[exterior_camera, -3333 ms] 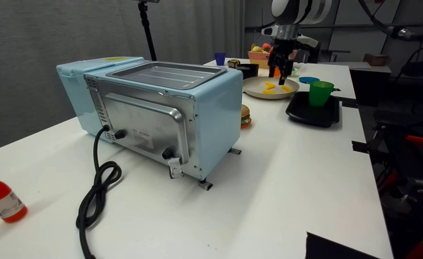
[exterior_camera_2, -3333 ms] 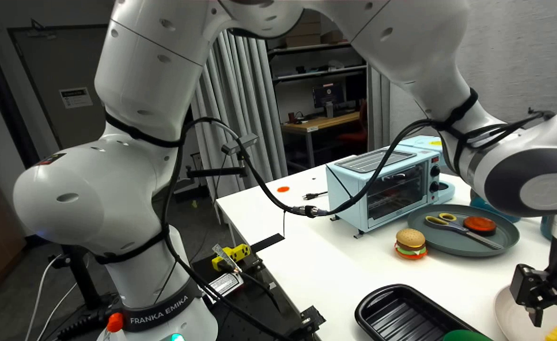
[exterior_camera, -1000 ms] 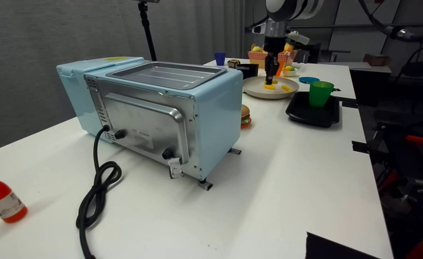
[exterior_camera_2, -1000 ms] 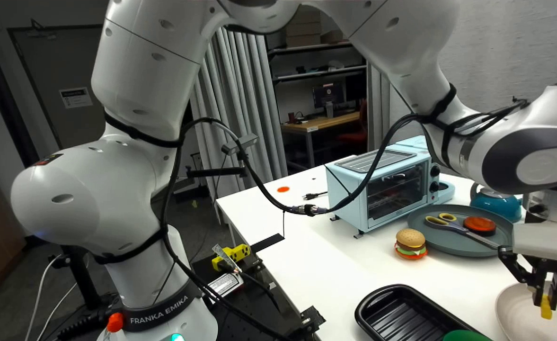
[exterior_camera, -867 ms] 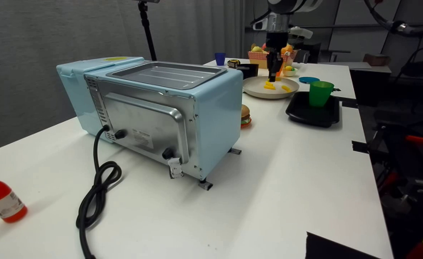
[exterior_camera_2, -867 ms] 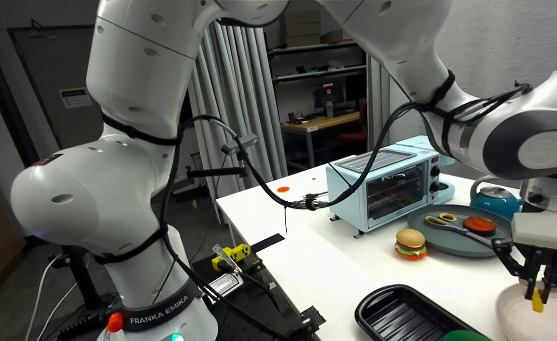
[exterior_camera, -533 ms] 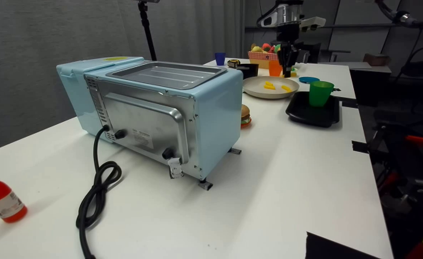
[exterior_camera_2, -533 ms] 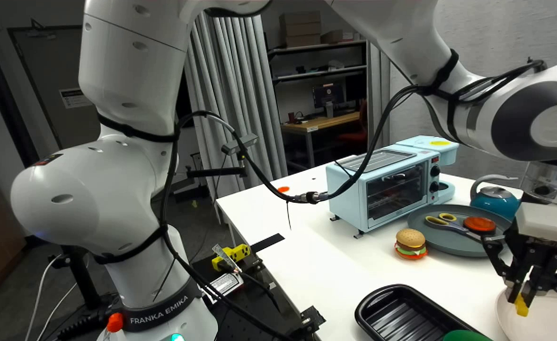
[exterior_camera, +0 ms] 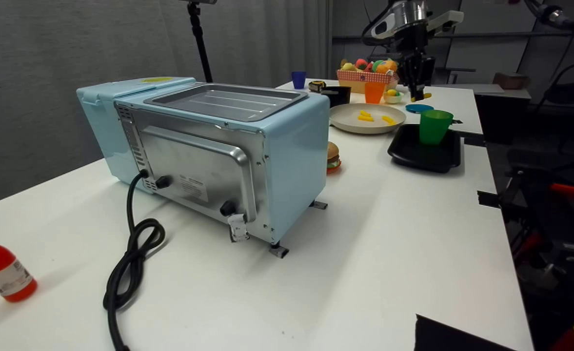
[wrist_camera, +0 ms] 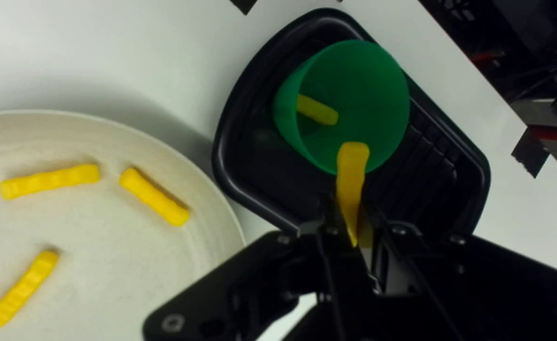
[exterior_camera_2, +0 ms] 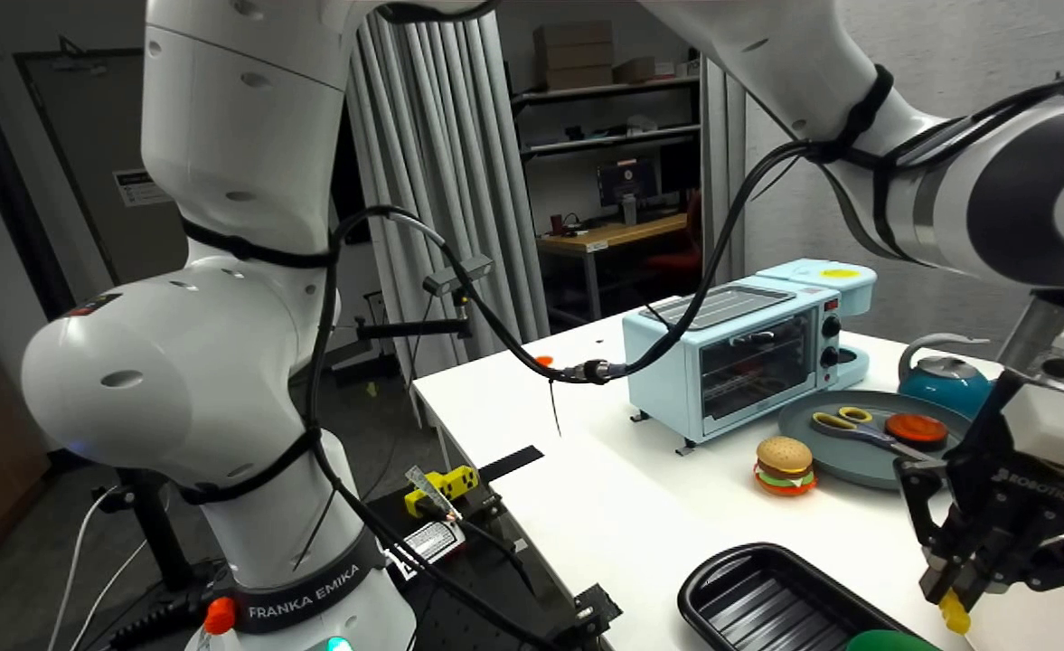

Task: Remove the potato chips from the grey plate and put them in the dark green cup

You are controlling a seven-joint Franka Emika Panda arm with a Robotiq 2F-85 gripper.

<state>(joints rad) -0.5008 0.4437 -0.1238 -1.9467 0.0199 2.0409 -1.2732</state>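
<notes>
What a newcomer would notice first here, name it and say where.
The light-blue oven comes first, large on the white table in an exterior view. In the wrist view, a yellow chip held by the gripper stands out against the green cup in the black tray.

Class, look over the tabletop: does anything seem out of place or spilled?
In an exterior view, scissors lie on the dark plate beside a red disc; a cutting tool looks odd on dinnerware. No yellow chips appear spilled.
</notes>
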